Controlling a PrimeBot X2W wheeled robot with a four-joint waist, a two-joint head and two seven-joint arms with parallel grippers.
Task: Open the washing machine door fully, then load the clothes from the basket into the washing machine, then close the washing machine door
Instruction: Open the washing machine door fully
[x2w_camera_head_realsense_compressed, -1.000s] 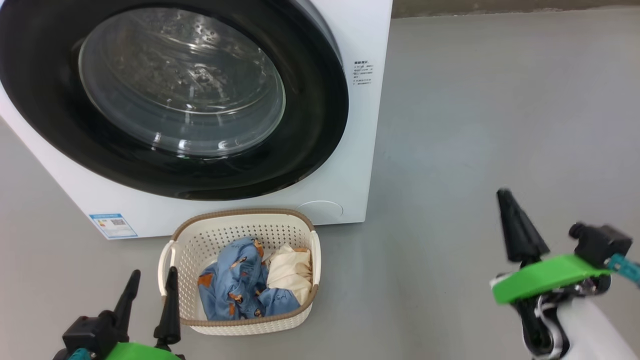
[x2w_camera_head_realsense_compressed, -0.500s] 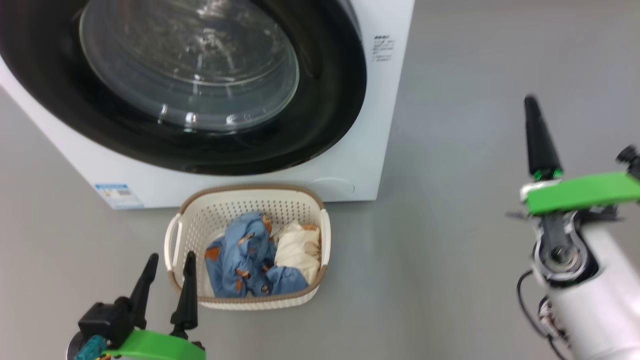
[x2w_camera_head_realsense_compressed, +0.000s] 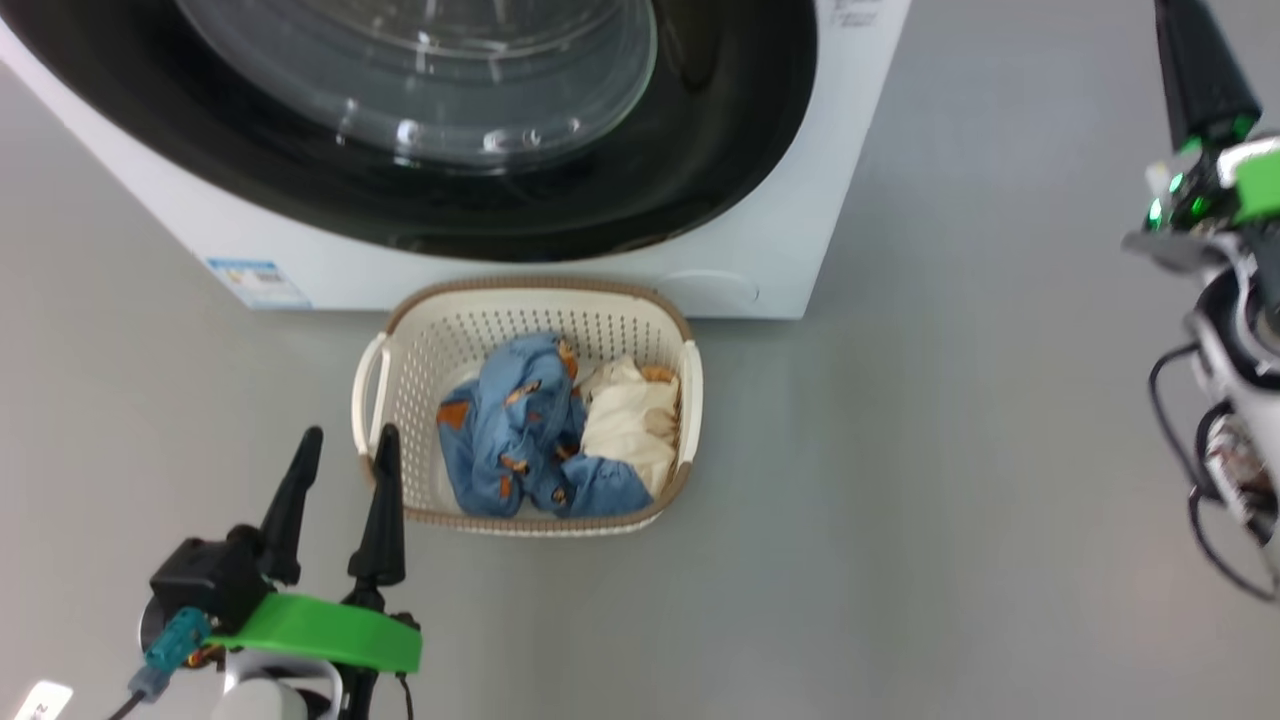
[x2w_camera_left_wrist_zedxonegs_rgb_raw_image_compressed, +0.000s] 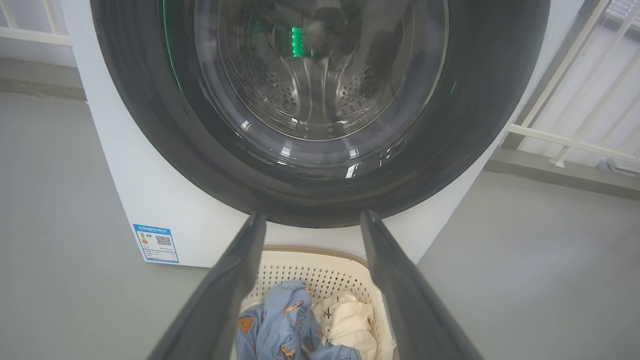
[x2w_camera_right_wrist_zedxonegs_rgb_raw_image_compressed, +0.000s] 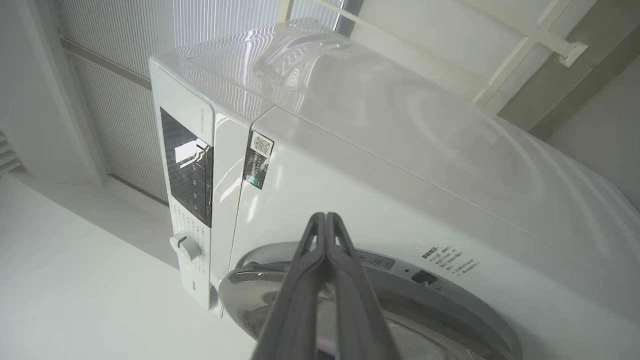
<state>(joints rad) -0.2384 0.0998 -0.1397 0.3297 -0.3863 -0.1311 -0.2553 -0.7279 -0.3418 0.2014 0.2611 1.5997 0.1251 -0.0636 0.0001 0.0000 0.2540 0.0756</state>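
The washing machine (x2w_camera_head_realsense_compressed: 800, 235) stands at the top of the head view, its door (x2w_camera_head_realsense_compressed: 700, 130) slightly ajar on the white front. Before it, on the floor, the basket (x2w_camera_head_realsense_compressed: 540, 290) holds the clothes, a blue printed piece (x2w_camera_head_realsense_compressed: 510, 430) and a cream one (x2w_camera_head_realsense_compressed: 630, 420). My left gripper (x2w_camera_head_realsense_compressed: 345, 440) is open just left of the basket, nothing between its fingers. In the left wrist view that gripper (x2w_camera_left_wrist_zedxonegs_rgb_raw_image_compressed: 312, 216) frames the door (x2w_camera_left_wrist_zedxonegs_rgb_raw_image_compressed: 320, 100) and the basket (x2w_camera_left_wrist_zedxonegs_rgb_raw_image_compressed: 310, 260). My right gripper (x2w_camera_head_realsense_compressed: 1188, 25) is raised at the far right, shut and empty. The right wrist view has that gripper (x2w_camera_right_wrist_zedxonegs_rgb_raw_image_compressed: 325, 216) pointing at the machine's front (x2w_camera_right_wrist_zedxonegs_rgb_raw_image_compressed: 400, 165) above the door's rim (x2w_camera_right_wrist_zedxonegs_rgb_raw_image_compressed: 450, 295).
Grey floor (x2w_camera_head_realsense_compressed: 950, 450) spreads right of the basket. A blue label (x2w_camera_head_realsense_compressed: 255, 282) marks the machine's lower front. A white railing (x2w_camera_left_wrist_zedxonegs_rgb_raw_image_compressed: 550, 135) runs along the wall right of the machine. The control panel and a knob (x2w_camera_right_wrist_zedxonegs_rgb_raw_image_compressed: 185, 245) sit at the machine's top front.
The head camera has moved, sliding the machine and basket up the picture. My right gripper has risen well up and to the right. The left gripper keeps its place beside the basket.
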